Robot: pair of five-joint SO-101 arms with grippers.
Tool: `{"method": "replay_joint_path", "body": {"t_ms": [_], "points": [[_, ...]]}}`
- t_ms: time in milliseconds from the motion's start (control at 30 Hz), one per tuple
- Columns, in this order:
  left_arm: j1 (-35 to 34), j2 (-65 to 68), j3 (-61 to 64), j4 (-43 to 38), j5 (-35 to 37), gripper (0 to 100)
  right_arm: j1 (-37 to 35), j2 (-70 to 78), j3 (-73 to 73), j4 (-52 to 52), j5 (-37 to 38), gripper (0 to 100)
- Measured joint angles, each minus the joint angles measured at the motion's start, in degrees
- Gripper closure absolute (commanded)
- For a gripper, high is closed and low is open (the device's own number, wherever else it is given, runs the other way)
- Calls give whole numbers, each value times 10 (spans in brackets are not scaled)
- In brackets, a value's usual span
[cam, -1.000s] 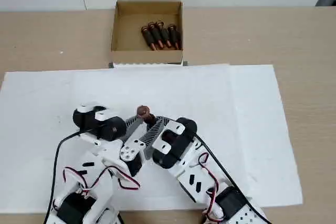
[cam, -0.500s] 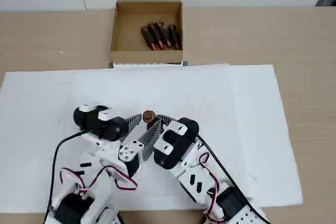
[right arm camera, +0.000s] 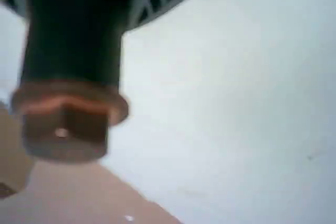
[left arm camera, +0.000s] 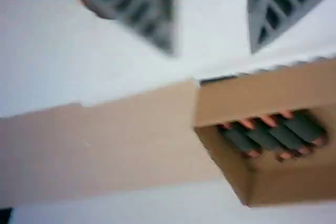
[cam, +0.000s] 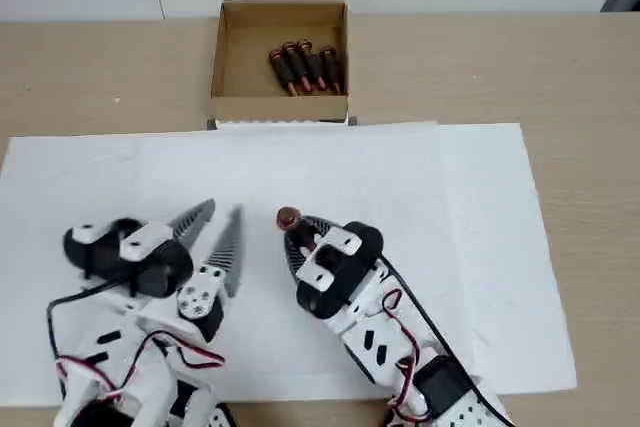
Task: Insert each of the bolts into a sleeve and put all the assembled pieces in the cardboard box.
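My right gripper (cam: pixel 297 234) is shut on a dark sleeve (right arm camera: pixel 71 40) with a copper bolt in it; the bolt's hex head (cam: pixel 288 217) (right arm camera: pixel 65 124) sticks out of the end. It hovers over the white sheet near the middle. My left gripper (cam: pixel 223 209) stands open and empty to the left of that piece, apart from it; its grey fingers (left arm camera: pixel 131 3) point toward the cardboard box (left arm camera: pixel 262 93). The box (cam: pixel 280 107) sits at the table's far edge and holds several assembled pieces (cam: pixel 307 67) (left arm camera: pixel 273 135) lying side by side.
A white paper sheet (cam: pixel 420 177) covers the near half of the wooden table (cam: pixel 500 67). Both arms' bodies and cables crowd the front edge.
My left gripper has let go of the piece, opened and drawn back to the left. The right gripper keeps the sleeve and bolt, nearly in the same place.
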Motion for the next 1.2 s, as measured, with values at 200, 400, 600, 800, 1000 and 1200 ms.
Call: {"method": "replay_joint_path", "body": {"t_ms": [200,400,600,800,1000,1200], "points": [[-61,-1,11,0,-48,994,45,0,0,0,0,995],[-142,0,116,-17,-66,994,112,0,0,0,0,995],[-176,0,258,-123,-67,994,167,0,0,0,0,995],[-176,1,330,-199,-69,994,191,0,0,0,0,995],[-178,1,333,-207,-68,994,193,0,0,0,0,995],[-178,1,333,-125,-70,994,192,0,0,0,0,995]]}}
